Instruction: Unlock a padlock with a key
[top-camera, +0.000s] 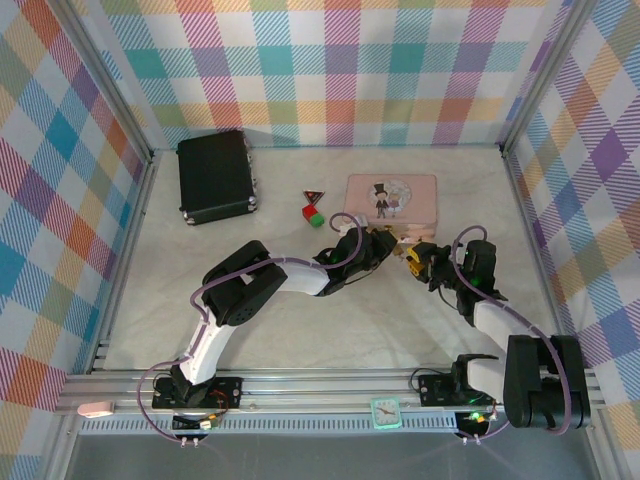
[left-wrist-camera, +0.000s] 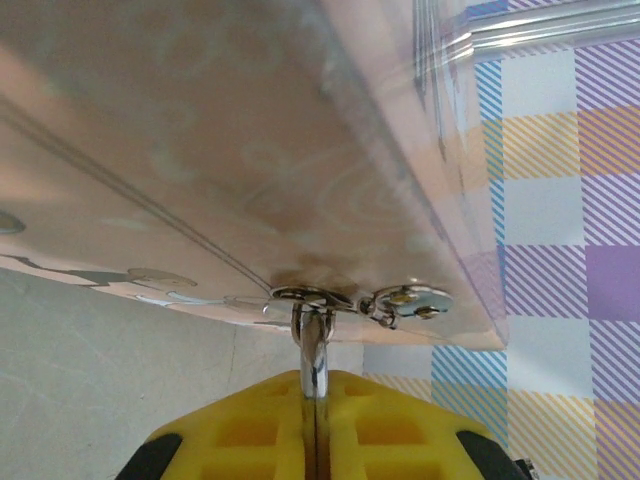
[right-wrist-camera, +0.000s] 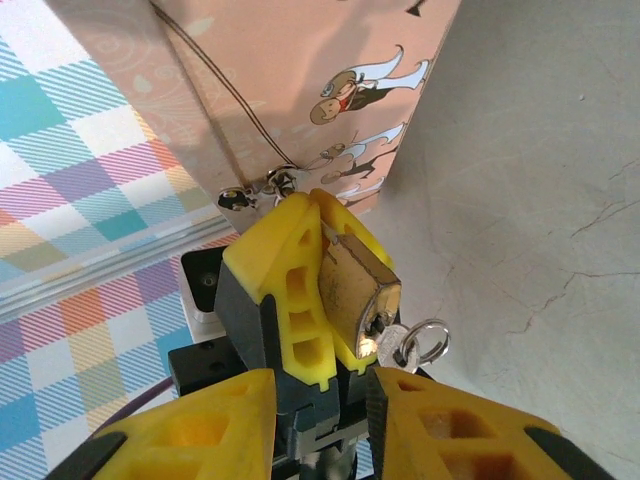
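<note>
Left gripper (left-wrist-camera: 316, 378) is pressed together on the padlock (right-wrist-camera: 352, 285). In the left wrist view its yellow fingers (left-wrist-camera: 250, 430) meet with only a thin seam between them, and the silver shackle (left-wrist-camera: 314, 350) runs up out of that seam into the metal hasp (left-wrist-camera: 310, 296) on the lower edge of the pink box (top-camera: 420, 195). Seen from the right wrist, the same fingers clamp the brass body from its side, and the body hangs tilted just under the hasp. The left arm rises from its base at the near left, folds at a high elbow, then stretches its forearm to the right and away across the table (top-camera: 300, 330), so the wrist ends at the front wall of the box. The right arm climbs from its base at the near right, bends leftward, and points its wrist at the other gripper; the two meet nose to nose in front of the box. The right gripper (right-wrist-camera: 320, 382) stands with its fingers spread and nothing pinched between them, its tips just short of the padlock's lower end. The key (right-wrist-camera: 388, 342) sits in the bottom of the padlock, with a small silver ring (right-wrist-camera: 428, 340) hanging from it.
</note>
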